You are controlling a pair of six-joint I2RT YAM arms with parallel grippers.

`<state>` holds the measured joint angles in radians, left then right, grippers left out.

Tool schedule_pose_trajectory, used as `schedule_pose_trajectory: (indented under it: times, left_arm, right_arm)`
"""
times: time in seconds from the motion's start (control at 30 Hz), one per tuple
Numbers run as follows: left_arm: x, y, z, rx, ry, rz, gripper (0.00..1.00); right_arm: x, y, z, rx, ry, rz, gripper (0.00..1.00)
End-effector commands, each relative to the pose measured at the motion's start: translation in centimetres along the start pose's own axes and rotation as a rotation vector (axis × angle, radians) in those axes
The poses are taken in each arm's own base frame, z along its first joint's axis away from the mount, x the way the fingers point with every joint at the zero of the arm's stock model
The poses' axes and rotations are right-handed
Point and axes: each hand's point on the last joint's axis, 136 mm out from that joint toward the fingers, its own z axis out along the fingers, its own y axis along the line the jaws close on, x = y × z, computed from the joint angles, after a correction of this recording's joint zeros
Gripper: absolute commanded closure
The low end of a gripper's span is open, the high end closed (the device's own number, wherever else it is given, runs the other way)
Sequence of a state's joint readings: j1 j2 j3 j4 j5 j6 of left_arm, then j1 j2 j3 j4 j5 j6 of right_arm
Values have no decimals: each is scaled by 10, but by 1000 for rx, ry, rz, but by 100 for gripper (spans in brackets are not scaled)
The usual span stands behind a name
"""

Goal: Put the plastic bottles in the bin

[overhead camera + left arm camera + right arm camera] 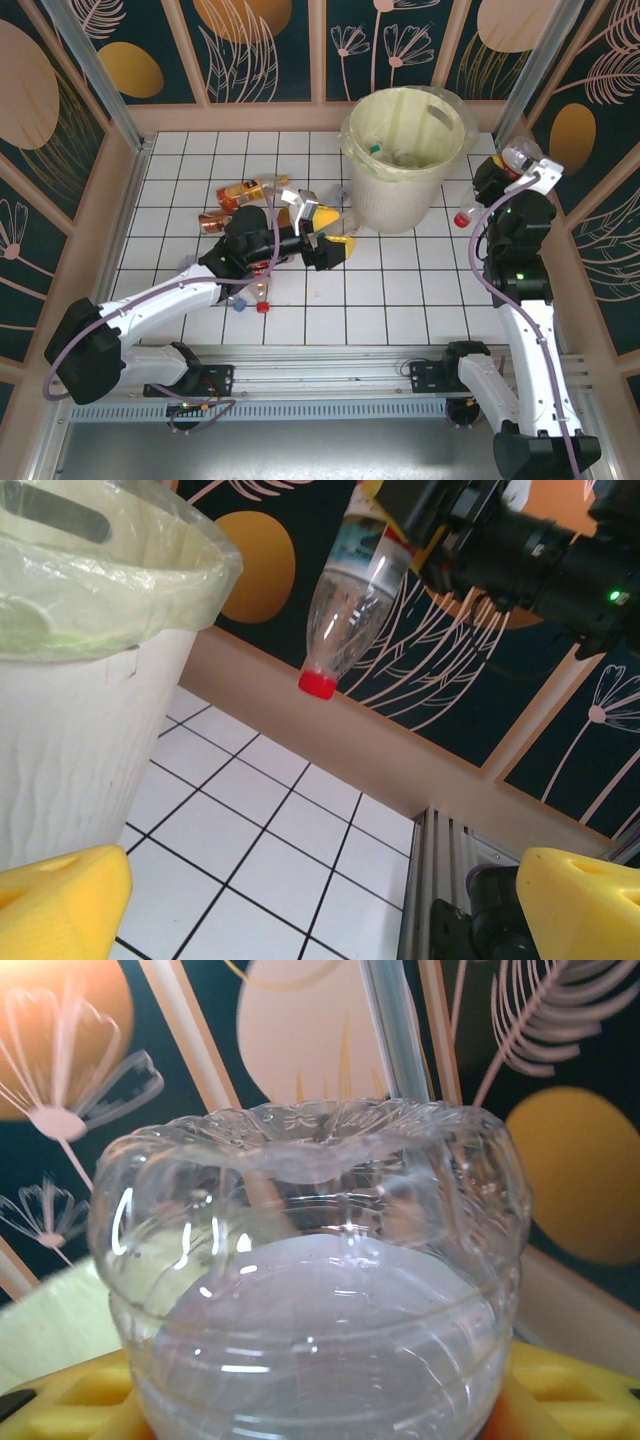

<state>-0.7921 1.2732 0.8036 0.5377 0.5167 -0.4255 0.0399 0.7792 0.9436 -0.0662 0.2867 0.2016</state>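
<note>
The step in hand is the carry to the bin. The right gripper (pixel 402 522) is clenched on a clear bottle (pixel 352 590) near its base, and the bottle hangs in the air at a slant with its red cap (pixel 318 685) pointing down. From above it sits just to the right of the bin (pixel 398 205), outside the rim and not over the mouth. The right wrist view has the bottle's crumpled base wedged between the yellow fingers.

The left gripper (pixel 328 232) is released – jaws wide, nothing between them – and hovers high over the tiles close to the bin's left side.

The bin already has a few bottles inside (one with a green cap (pixel 377 150) can be made out). Others lie on the tiles: an orange-labelled pair (pixel 250 190) and one partly under the left arm (pixel 258 292).

Next, I judge, the right arm must take the bottle leftward and above the bagged rim until the cap clears it – only then let go. The loose bag edge could snag the cap if the approach is low.
</note>
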Motion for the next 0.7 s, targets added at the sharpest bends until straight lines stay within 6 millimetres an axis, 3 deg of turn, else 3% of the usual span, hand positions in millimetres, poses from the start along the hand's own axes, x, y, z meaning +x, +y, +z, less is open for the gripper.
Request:
schedule_pose_trajectory:
  times: [0.0,0.13,0.37,0.57,0.67]
  left_arm:
    - [-16,-11,4,41,-30,11,1]
    - [-20,-12,4,43,-38,13,1]
    - [-30,-9,0,7,-74,28,1]
    - [-33,-5,-7,-41,-90,44,1]
    - [-34,-2,-13,-81,-96,55,1]
  right_arm:
    - [-51,22,-6,-91,-142,-11,41]
    - [-76,49,-3,-209,-200,-3,40]
    - [-90,97,16,-406,-230,-1,40]
    - [-87,143,36,-498,-210,-32,40]
    - [-76,165,53,-528,-166,-45,40]
